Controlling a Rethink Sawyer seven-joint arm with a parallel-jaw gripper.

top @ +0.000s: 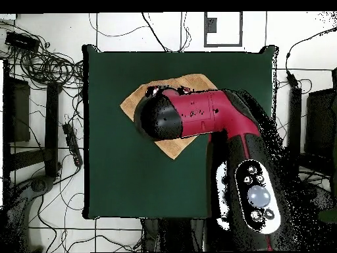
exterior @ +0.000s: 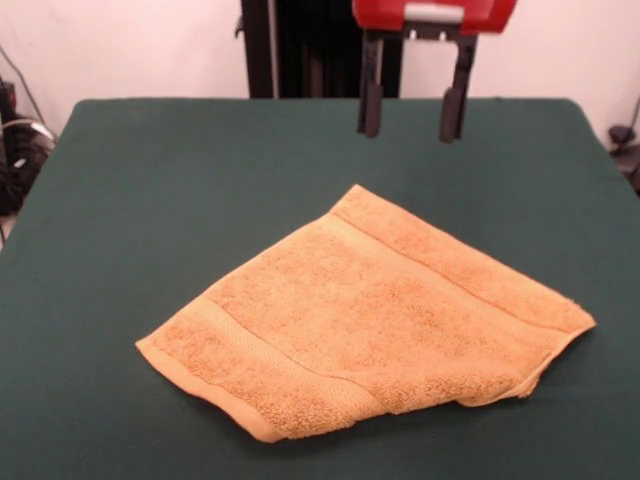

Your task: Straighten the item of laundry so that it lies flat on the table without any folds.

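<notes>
Nearest the front camera lies the orange-tan terry towel (exterior: 375,320), spread on the dark green table (exterior: 150,190) a little toward the 4 o'clock side of the tabletop's middle. It sits turned like a diamond, one corner pointing at 12 o'clock toward the robot, one at 9 o'clock, one at 3 o'clock. A flat woven band (exterior: 285,362) runs along the near-left edge, and a second band follows the far-right edge. At about 5 o'clock the near-right corner is doubled under, so that edge looks thick and rumpled and the cloth is not fully flat there; the rest lies smooth.

Beyond the towel's far corner the green cloth is bare up to the table's back edge. There the gripper (exterior: 411,112) hangs in the air, its red housing at the top of the frame and its two dark fingers (exterior: 371,108) pointing straight down, spread apart with nothing between them, clear of the towel and the table.

From overhead, the red and black arm (top: 197,115) reaches over the towel (top: 191,82) and hides most of it; only tan edges show at 12, 9 and 6 o'clock around the arm.
</notes>
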